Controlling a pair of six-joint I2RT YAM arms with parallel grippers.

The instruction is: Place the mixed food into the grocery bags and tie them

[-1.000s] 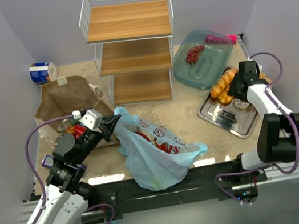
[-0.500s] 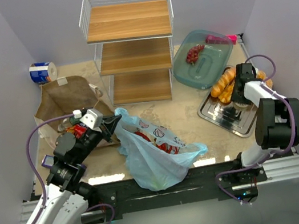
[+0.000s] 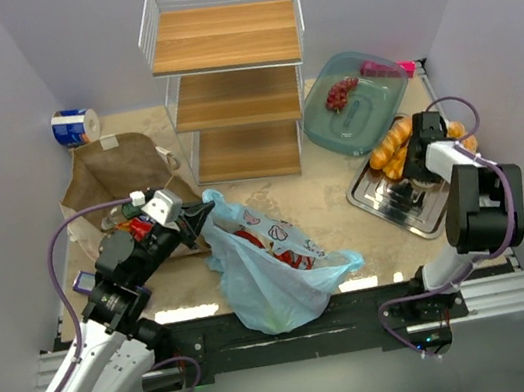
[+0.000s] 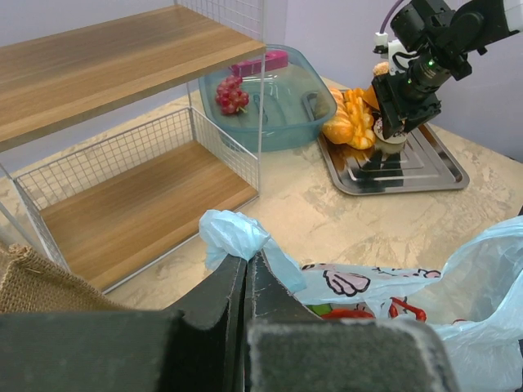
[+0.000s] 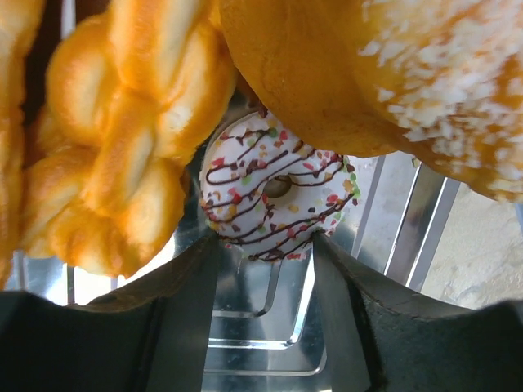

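Observation:
The light-blue plastic bag [image 3: 269, 266] lies at the table's near edge with red food [image 4: 351, 312] showing inside. My left gripper [image 3: 203, 217] is shut on a bunched corner of the bag [image 4: 233, 233] at its upper left. The brown burlap bag [image 3: 120, 170] lies behind the left arm. My right gripper [image 3: 418, 168] points down over the metal tray [image 3: 413, 215]. Its jaws stand apart, the tips [image 5: 265, 245] touching the near rim of a white sprinkled donut [image 5: 274, 196]. Orange-brown breads [image 5: 139, 147] crowd around it.
A wire rack with wooden shelves [image 3: 231, 79] stands at the back centre. A teal dish [image 3: 381, 119] with red grapes [image 3: 340, 93] and a purple bar [image 3: 381, 66] sits behind the tray. A blue-and-white roll [image 3: 75, 125] lies in the far left corner.
The right arm has folded in, drawing its gripper down onto the tray beside the breads. The left gripper keeps its hold on the bag corner, barely moved.

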